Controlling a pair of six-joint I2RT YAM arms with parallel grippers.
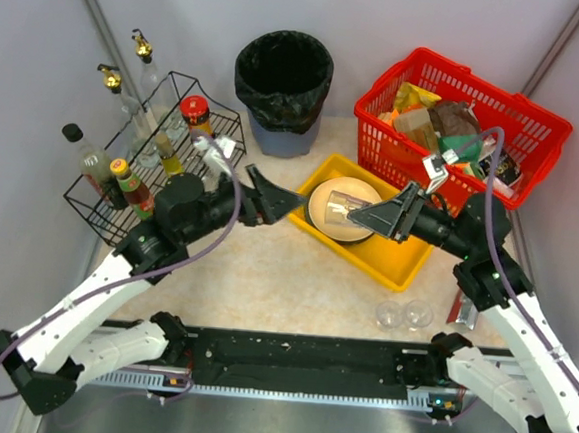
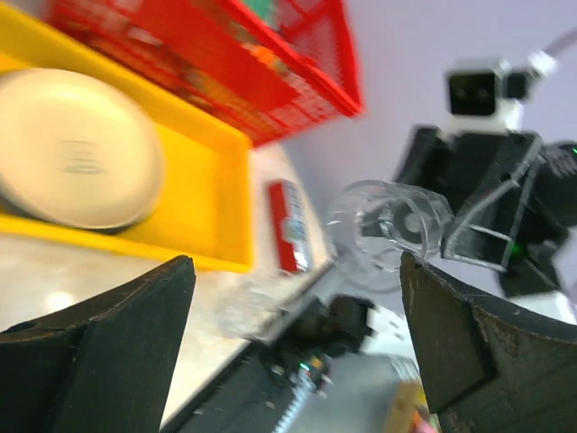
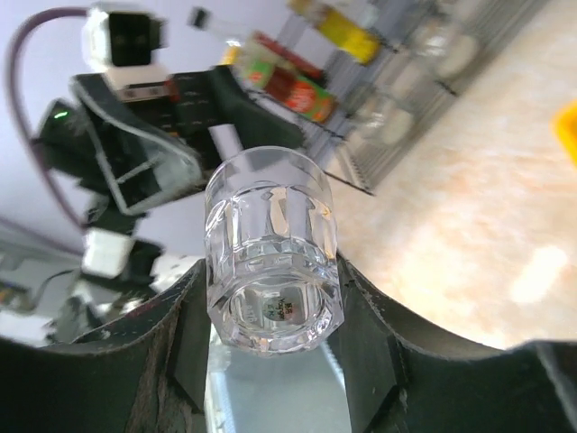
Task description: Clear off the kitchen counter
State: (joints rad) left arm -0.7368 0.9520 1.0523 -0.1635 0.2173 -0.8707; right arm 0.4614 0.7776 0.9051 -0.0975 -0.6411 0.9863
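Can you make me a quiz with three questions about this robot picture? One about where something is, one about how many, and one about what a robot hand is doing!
1. Where is the beige plate?
A on a chair
B in the yellow tray
C inside a cupboard

2. How many clear glasses stand on the kitchen counter?
A two
B five
C none

3. What is the right end effector doing?
A open and empty
B shut on a spoon
C shut on a glass tumbler

Answers:
1 B, the top view shows the beige plate lying inside the yellow tray.
2 A, two clear glasses stand side by side near the right arm's base.
3 C, the right wrist view shows both fingers pressing the glass tumbler's sides.
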